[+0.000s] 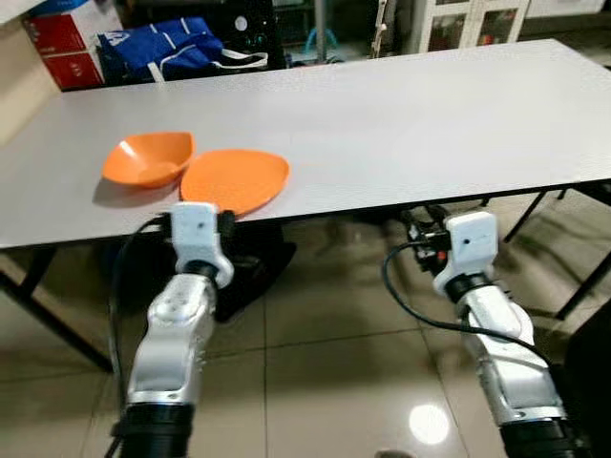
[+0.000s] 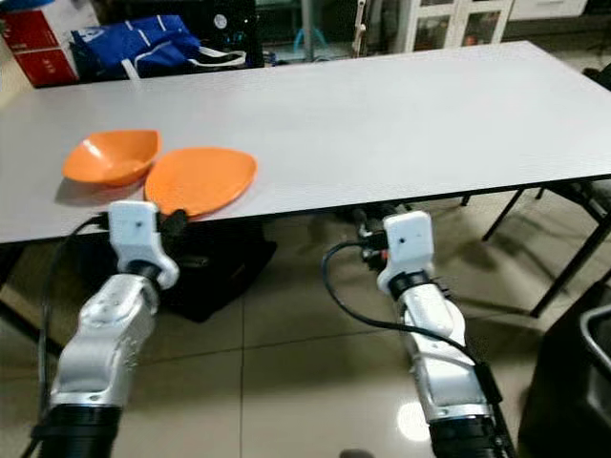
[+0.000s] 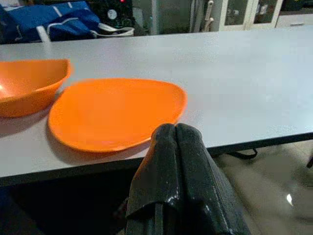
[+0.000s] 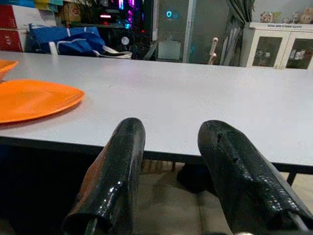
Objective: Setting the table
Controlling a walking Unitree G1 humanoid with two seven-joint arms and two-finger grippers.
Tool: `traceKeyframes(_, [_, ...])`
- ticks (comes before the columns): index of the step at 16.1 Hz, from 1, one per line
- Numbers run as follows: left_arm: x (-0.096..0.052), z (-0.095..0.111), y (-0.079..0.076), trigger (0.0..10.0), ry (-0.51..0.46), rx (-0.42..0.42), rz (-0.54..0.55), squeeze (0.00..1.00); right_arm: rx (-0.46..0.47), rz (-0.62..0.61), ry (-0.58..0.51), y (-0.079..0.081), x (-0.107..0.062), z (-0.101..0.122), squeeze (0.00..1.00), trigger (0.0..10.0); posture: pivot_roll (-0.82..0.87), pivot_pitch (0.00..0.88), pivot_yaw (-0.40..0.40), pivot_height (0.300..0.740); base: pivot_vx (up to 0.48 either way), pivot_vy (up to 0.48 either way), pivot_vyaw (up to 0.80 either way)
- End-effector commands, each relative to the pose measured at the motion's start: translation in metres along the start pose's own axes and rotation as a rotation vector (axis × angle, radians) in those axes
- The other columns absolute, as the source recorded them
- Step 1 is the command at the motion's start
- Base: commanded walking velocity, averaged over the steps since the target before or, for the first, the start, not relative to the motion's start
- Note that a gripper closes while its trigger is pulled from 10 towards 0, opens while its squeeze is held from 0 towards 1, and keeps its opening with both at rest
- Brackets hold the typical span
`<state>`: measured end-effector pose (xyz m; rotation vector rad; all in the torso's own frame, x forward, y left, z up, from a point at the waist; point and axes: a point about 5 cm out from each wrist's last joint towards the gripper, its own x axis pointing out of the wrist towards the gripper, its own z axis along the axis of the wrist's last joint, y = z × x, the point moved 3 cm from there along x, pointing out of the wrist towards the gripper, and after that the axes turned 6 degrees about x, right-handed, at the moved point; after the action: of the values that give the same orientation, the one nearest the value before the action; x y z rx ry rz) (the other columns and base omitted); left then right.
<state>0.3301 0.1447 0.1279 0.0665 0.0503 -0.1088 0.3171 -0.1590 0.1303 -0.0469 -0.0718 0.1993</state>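
Observation:
An orange plate (image 1: pixel 234 179) lies near the front edge of the grey table (image 1: pixel 401 124), towards its left end. An orange bowl (image 1: pixel 148 157) sits just left of it, rim against rim. My left gripper (image 3: pixel 175 128) is shut with nothing in it, held about level with the table's edge in front of the plate. My right gripper (image 4: pixel 171 132) is open and empty. It sits at edge height before the bare middle of the table, with the plate (image 4: pixel 34 100) off to its left.
A blue bag (image 1: pixel 162 48) and red boxes (image 1: pixel 62 43) stand behind the table's far left. A black bag (image 1: pixel 253 272) lies on the tiled floor under the table. Dark table legs (image 1: pixel 582 286) slant down at right. White cabinets (image 1: pixel 473 24) line the back.

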Motion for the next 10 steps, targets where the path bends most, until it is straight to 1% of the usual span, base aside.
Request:
traceKeyframes(1, [-0.001, 0.0, 0.011, 10.0, 0.01, 0.011, 0.041, 0.0, 0.008, 0.017, -0.015, 0.006, 0.002, 0.003, 0.0, 10.0, -0.22, 0.0, 0.101, 0.74, 0.0, 0.42, 0.0])
traceKeyframes(4, [0.001, 0.001, 0.011, 10.0, 0.014, 0.007, 0.045, 0.0, 0.007, 0.024, -0.015, 0.006, 0.002, 0.004, 0.0, 10.0, -0.23, 0.0, 0.098, 0.74, 0.24, 0.416, 0.0])
traceKeyframes(6, [0.005, 0.002, 0.007, 10.0, 0.021, 0.033, 0.034, 0.0, 0.005, 0.029, -0.012, 0.006, 0.001, 0.003, 0.0, 10.0, -0.23, 0.0, 0.096, 0.74, 0.257, 0.407, 0.0])
traceKeyframes(8, [0.011, 0.002, -0.002, 10.0, 0.036, 0.065, -0.005, 0.0, 0.006, 0.034, -0.009, 0.008, 0.001, 0.002, 0.0, 10.0, -0.22, 0.0, 0.095, 0.74, 0.281, 0.39, 0.0])
traceKeyframes(9, [0.019, 0.005, -0.014, 10.0, 0.049, 0.106, -0.066, 0.0, 0.008, 0.045, -0.009, 0.011, 0.001, 0.002, 0.0, 10.0, -0.23, 0.0, 0.097, 0.74, 0.382, 0.292, 0.0])
traceKeyframes(10, [0.023, 0.008, -0.018, 10.0, 0.047, 0.123, -0.092, 0.0, 0.008, 0.05, -0.011, 0.013, 0.001, 0.002, 0.0, 10.0, -0.23, 0.0, 0.104, 0.74, 0.416, 0.0, 0.0])
